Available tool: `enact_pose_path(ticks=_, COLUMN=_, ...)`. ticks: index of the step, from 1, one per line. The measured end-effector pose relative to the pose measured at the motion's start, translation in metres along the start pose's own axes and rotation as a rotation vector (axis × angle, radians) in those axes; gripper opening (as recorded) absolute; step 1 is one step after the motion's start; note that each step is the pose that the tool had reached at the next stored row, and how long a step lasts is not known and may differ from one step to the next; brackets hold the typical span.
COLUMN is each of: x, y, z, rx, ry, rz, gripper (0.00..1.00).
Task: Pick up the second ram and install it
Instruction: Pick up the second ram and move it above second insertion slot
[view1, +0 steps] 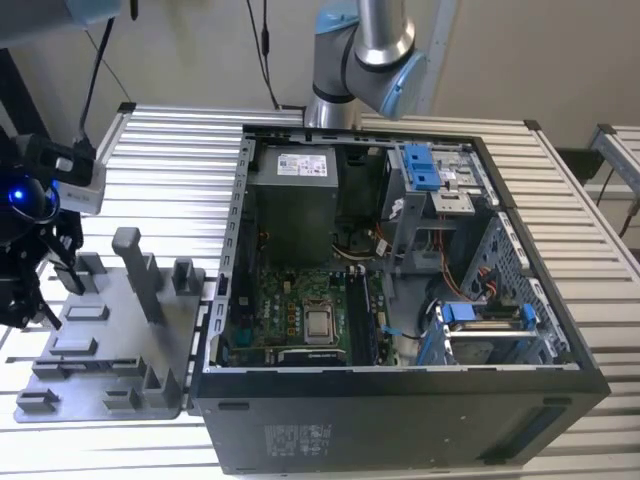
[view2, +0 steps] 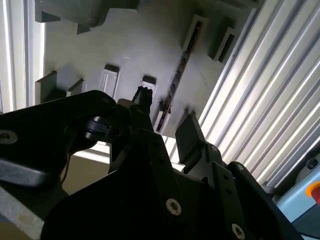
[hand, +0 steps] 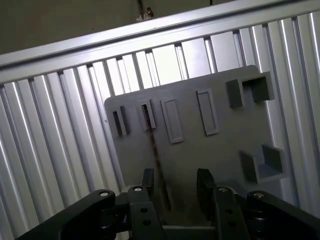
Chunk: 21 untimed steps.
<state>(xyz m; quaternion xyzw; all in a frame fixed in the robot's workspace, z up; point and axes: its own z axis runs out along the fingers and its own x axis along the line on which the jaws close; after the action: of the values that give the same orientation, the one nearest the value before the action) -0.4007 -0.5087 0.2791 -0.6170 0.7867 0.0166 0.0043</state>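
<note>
- The second ram (hand: 155, 150) stands on its long edge in a slot of the grey tray (hand: 220, 150), showing as a thin dark strip; its long axis runs straight away from my wrist across the tray.
- My pincer (hand: 175, 175) hangs over its near end; the fingers (hand: 147, 180) are apart, one to each side of the strip, clamped on nothing; the ram lies nearer one finger, so I judge myself slightly off centre.
- How high my pads stand above its faces I cannot tell.
- The tray rests on the slatted table (view1: 180, 150), just beside the open computer case (view1: 400, 410), on the exterior view's left.
</note>
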Motion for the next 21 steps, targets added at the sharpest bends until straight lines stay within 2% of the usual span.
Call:
enact_pose_path(ticks=9, x=0.0049, y=-0.0011, z=0.0162, rx=-0.0019, ry=-0.0003, rz=-0.035, gripper=0.48)
enact_pose_path(ticks=12, x=0.0064, y=-0.0012, z=0.0214, rx=-0.0035, ry=-0.0068, rz=-0.042, gripper=0.48)
enact_pose_path(ticks=19, x=0.011, y=-0.0014, z=0.033, rx=-0.0036, ry=-0.0072, rz=-0.054, gripper=0.48)
enact_pose_path(ticks=21, x=0.0111, y=-0.0014, z=0.0336, rx=-0.0039, ry=-0.0069, rz=-0.054, gripper=0.48)
